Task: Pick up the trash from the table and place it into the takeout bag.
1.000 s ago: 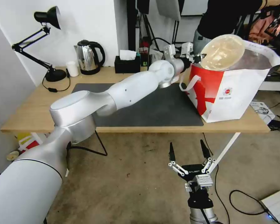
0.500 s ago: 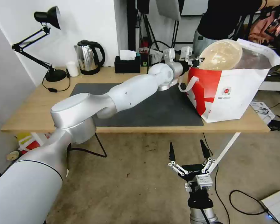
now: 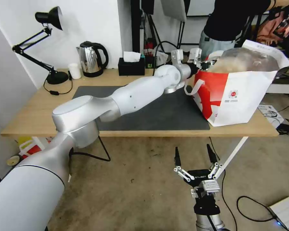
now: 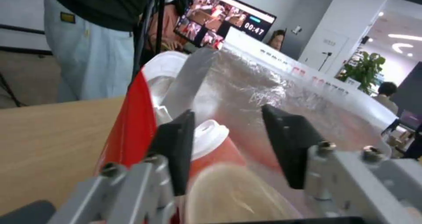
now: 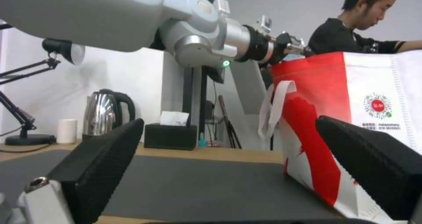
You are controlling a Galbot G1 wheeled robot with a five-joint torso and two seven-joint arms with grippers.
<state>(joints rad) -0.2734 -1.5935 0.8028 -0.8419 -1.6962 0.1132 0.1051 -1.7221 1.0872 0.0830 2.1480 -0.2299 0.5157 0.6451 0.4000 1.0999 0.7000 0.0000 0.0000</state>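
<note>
The robot's long silver left arm reaches over the long light-wood table (image 3: 32,115) with the big dark grey mat (image 3: 170,112) on it. The left gripper (image 4: 233,141) sits at the top edge of the big white takeout bag with the red patch and silver foil inside (image 3: 247,96). Its two black fingers (image 4: 176,144) are wide apart and hold nothing.

The bag stands on the table's right end, partly on the mat. Inside the bag, just under the open fingers, lies the shallow tan bowl (image 4: 228,197). Beside it is the red paper cup with the white lid (image 4: 211,144), close to the red wall of the bag. A white strap handle (image 3: 196,85) hangs down the bag's red side.

The right gripper (image 3: 194,155) hangs low in front of the table, over the floor, well apart from the bag. Its fingers are spread open and empty.

At the back of the table stand a shiny kettle (image 3: 91,59), a black tissue box (image 3: 131,66), a small plain white cup (image 3: 74,70) and a black desk lamp (image 3: 49,41)
</note>
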